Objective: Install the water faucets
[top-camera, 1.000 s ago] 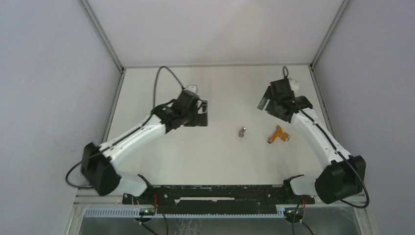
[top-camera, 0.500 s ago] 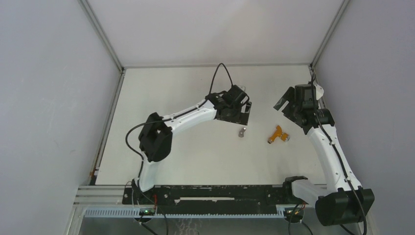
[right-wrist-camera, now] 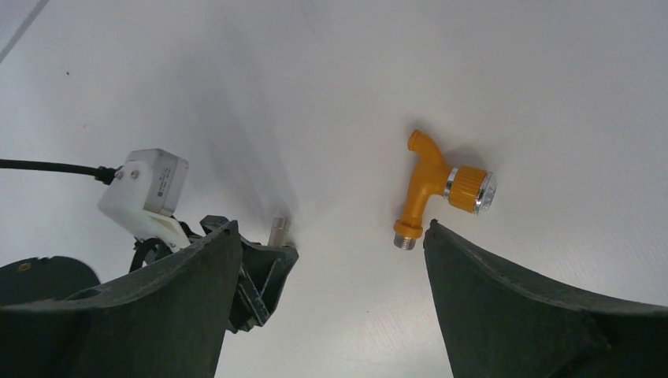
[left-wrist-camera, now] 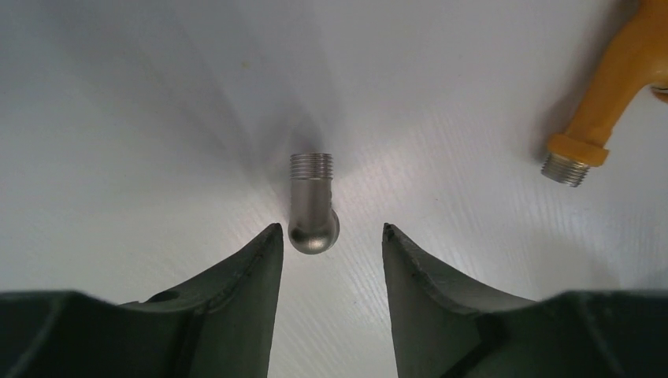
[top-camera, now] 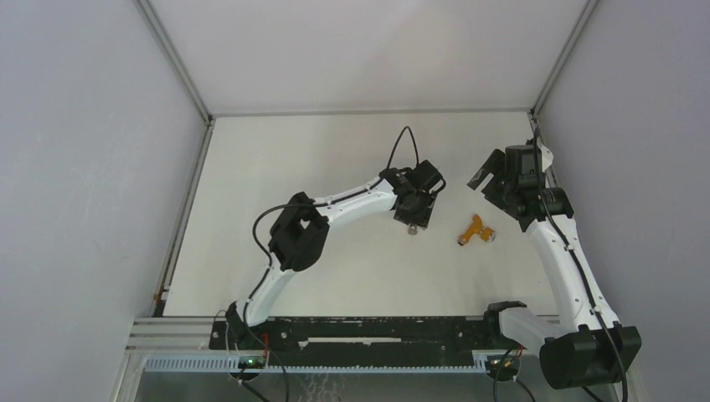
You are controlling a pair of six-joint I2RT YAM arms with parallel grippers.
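A small grey threaded metal fitting (left-wrist-camera: 312,201) is flanked by the left gripper (left-wrist-camera: 331,230) on a white table (top-camera: 335,159).

The left jaws are half open about the fitting's rounded end, with a clear gap on its right side, so nothing is held. An orange T-shaped tap body (right-wrist-camera: 425,185) with a silvery round end is laid flat near the fitting, on its right and apart from it. The right gripper (right-wrist-camera: 331,228) is held above the tap body, jaws spread wide and empty. The matt table is enclosed by pale grey walls (top-camera: 84,167) joined along aluminium corner strips (top-camera: 172,59).
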